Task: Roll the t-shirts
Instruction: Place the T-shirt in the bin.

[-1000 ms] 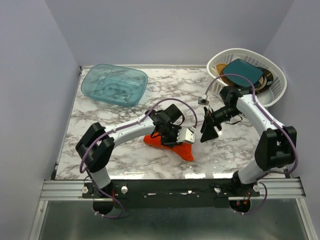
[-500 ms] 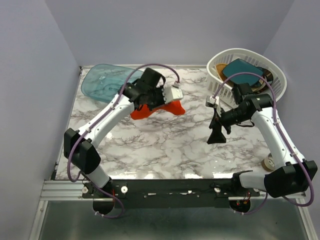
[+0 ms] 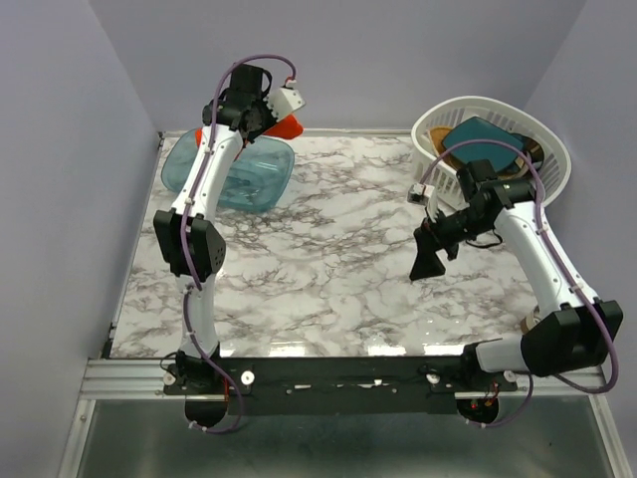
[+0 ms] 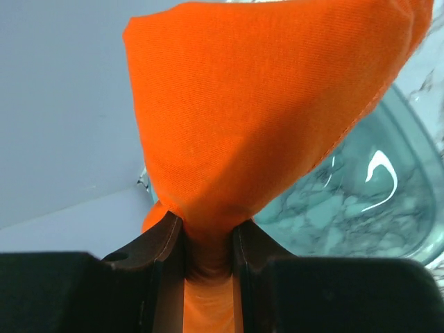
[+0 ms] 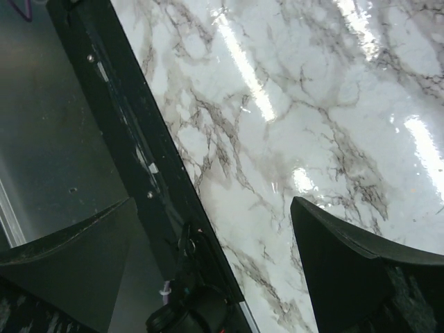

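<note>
L gripper [image 4: 208, 243] clamps bunched shirt [image 4: 263, 104], held up above tub [image 3: 224, 184]; long axis approx left-right. R gripper [image 3: 428, 261] jaws apart, over table [image 3: 338, 259].

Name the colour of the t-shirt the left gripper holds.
The t-shirt is bright orange, clearest in the left wrist view.

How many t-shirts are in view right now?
1. The orange t-shirt hangs bunched in the left gripper, over the teal tub. More could be hidden in the white basket.

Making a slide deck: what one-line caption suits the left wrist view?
Left gripper clamps a bunched orange t-shirt, with the teal tub behind it.
</note>
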